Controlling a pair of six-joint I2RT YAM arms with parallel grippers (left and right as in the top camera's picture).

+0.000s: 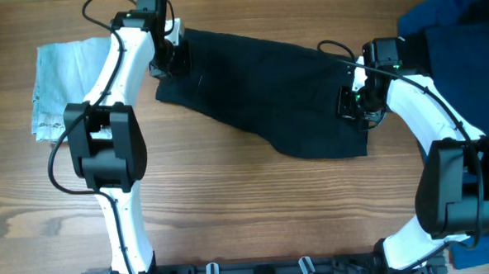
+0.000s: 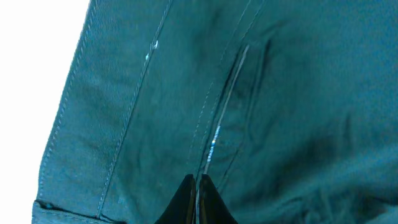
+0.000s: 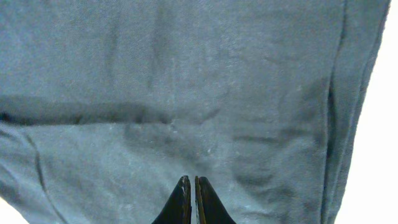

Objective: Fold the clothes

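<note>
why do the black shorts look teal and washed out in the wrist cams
Overhead: even light, the black fabric shorts read truly black. Left wrist: overexposed, they turn teal, top-left corner blown white, stitching glints. Right wrist: grey-blue, soft, right edge blown white.

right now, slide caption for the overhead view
Left end effector and right end effector shut at opposite ends of black shorts on a table

No words, labels, brand marks, numbers or signs can be read in any view. The black shorts [image 1: 268,111] show only plain cloth and stitched seams, with no lettering or tag, and the wooden surface [image 1: 256,211] carries no markings.
</note>
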